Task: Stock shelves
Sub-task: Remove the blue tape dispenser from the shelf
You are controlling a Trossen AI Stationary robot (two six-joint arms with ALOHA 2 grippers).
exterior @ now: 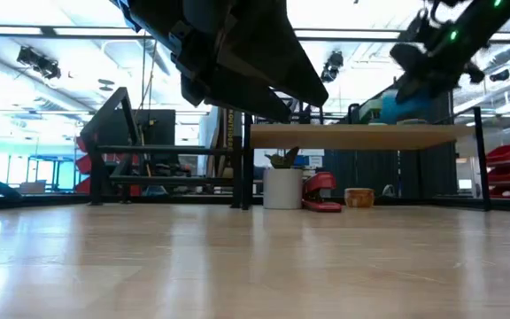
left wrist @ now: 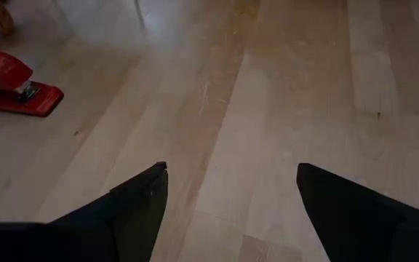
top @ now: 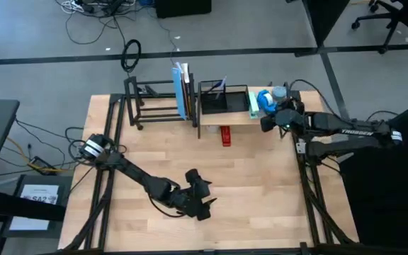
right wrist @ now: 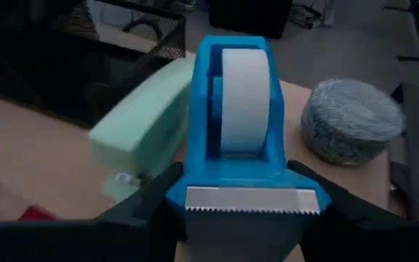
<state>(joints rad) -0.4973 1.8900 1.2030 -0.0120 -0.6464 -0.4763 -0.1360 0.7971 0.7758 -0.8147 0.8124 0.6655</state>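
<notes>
My right gripper [top: 269,113] is shut on a blue tape dispenser [right wrist: 242,138] with a white roll, over the right end of the light wood shelf top [top: 241,117]. On that top also lie a pale green stapler [right wrist: 148,127] and a grey round pad [right wrist: 351,120]. The black tube-frame rack [top: 154,103] stands to its left. My left gripper [top: 202,200] hovers open over the table's near middle, with nothing between its fingers [left wrist: 140,196]. A red stapler [top: 226,135] lies on the table in front of the wood shelf. My right gripper pinches the tape dispenser's base at its cutter end [right wrist: 249,191], one finger [right wrist: 148,200] on each long side. The fingers come slanting down from the front, along the dispenser. It sits upright; whether its base rests on the shelf top or hangs just above, I cannot tell.
A black mesh organizer [top: 224,98] sits on the wood top's left part. Blue and white folders [top: 183,91] stand between rack and shelf. Under the plank stand a white cup [exterior: 282,188] and a small basket [exterior: 359,197]. Bare tabletop [top: 261,184] lies in front.
</notes>
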